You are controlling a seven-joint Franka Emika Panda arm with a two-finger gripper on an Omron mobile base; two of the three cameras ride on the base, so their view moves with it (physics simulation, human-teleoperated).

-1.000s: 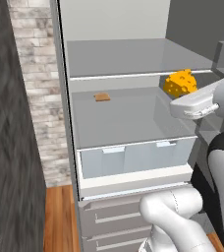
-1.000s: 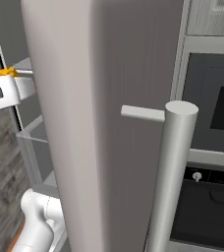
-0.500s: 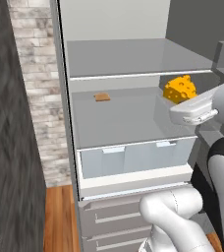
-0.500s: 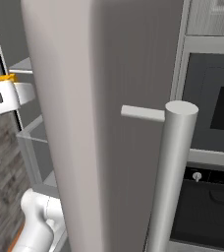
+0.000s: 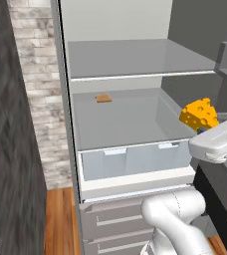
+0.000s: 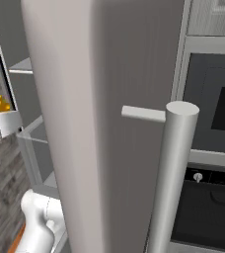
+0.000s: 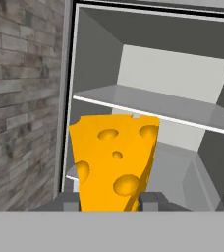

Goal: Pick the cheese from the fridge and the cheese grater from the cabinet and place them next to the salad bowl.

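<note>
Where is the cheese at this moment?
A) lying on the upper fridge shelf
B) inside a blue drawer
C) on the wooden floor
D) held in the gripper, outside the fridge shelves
D: the cheese sits between the fingers of the gripper, in front of the open fridge and clear of its shelves.

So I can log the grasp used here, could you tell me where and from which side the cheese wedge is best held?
Across its two flat faces near the narrow end, as the hand does now: the cheese widens away from the fingers, and flat parallel sides give the pads even contact. It comes from the open fridge front.
</note>
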